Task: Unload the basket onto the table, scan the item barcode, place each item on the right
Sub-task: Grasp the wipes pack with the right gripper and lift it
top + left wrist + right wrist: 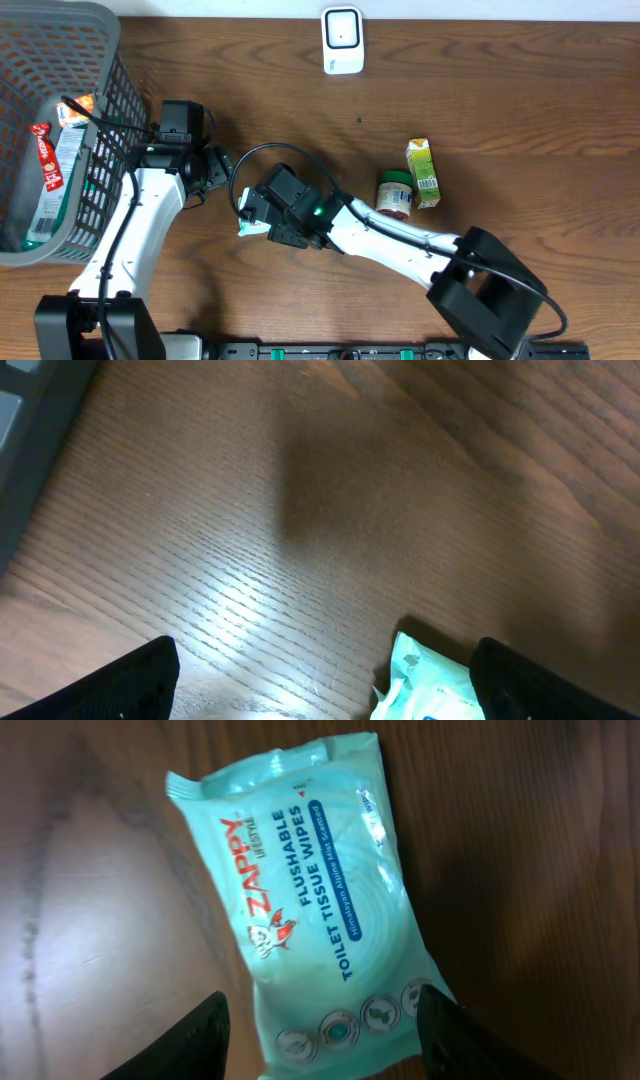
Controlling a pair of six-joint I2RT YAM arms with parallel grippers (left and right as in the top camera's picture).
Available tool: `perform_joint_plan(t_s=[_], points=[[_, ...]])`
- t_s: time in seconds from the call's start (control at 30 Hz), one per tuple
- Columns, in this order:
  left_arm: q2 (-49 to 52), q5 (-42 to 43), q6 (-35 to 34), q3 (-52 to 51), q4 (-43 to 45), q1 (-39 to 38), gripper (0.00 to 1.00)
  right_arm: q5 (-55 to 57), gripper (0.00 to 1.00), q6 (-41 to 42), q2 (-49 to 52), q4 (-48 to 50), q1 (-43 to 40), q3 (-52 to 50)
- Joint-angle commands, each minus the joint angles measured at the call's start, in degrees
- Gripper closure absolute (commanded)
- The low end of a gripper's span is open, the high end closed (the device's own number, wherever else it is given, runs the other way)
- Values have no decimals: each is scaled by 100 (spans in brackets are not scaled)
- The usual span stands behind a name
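Note:
A pale green pack of flushable toilet tissue wipes (315, 910) lies flat on the wooden table, printed side up; no barcode shows. My right gripper (322, 1035) straddles its near end. The right finger (470, 1040) meets the pack's edge, and a sliver of wood shows beside the left finger (185, 1045). From overhead, the right gripper (262, 222) covers most of the pack (247, 230). My left gripper (215, 170) is just left of it, open over bare wood (330, 695), a corner of the pack (430, 680) by its right finger. A white scanner (342, 40) stands at the far edge.
A grey mesh basket (105, 60) with packets inside fills the left side of the table. A green carton (423, 172) and a small lidded jar (395, 193) lie right of centre, close to the right arm's forearm.

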Motion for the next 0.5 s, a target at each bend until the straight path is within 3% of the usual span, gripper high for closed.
perform_joint_plan(t_s=[0.0, 0.33, 0.47], points=[[15, -33, -11, -50, -11, 31, 7, 90, 44, -81, 129, 98, 39, 74], [15, -33, -11, -50, -11, 28, 7, -282, 45, -79, 629, 321, 39, 74], [15, -33, -11, -50, -11, 31, 6, -317, 60, -63, 662, 299, 52, 74]])
